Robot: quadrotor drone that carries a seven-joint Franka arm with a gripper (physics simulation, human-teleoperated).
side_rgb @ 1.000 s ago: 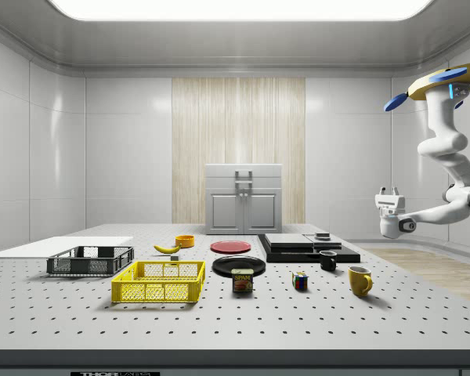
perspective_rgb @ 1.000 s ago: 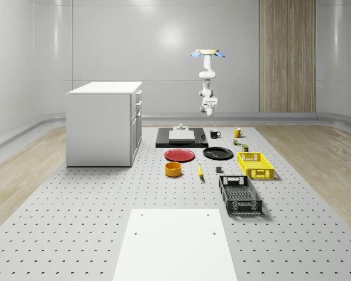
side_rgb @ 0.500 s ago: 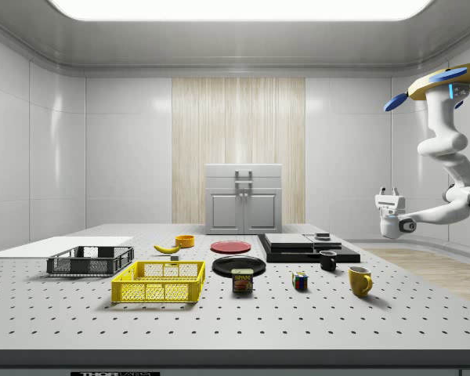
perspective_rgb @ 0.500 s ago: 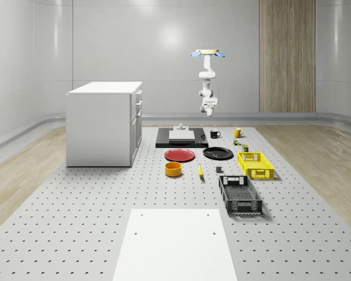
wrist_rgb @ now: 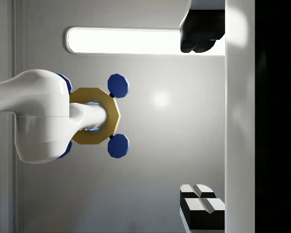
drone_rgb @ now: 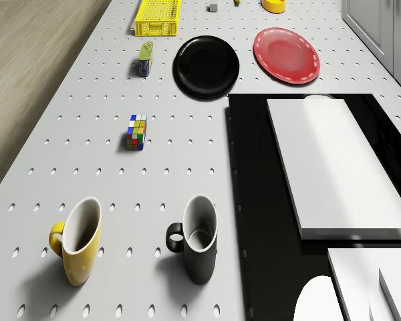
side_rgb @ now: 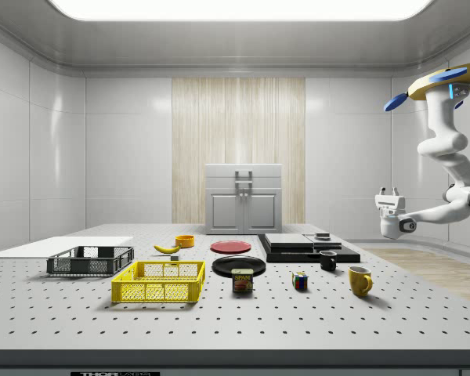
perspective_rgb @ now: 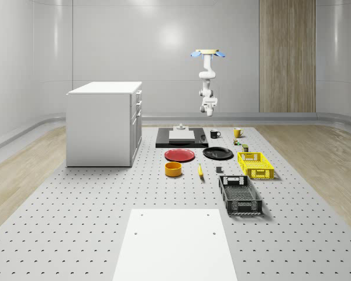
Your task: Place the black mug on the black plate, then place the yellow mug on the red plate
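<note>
The black plate (perspective_rgb: 217, 153) is lying on the table (perspective_rgb: 105, 222); the black mug (side_rgb: 328, 261) is standing beside the yellow mug (side_rgb: 359, 280). Farther back the drone (side_rgb: 442, 81) is hovering, its gripper (side_rgb: 387, 190) pointing upward, well above the black mug, fingers spread, gripping nothing.

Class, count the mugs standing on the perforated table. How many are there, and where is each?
2. The black mug stands beside the black slab's edge; the yellow mug stands next to it, farther from the slab. Both are upright, neither on a plate.
</note>
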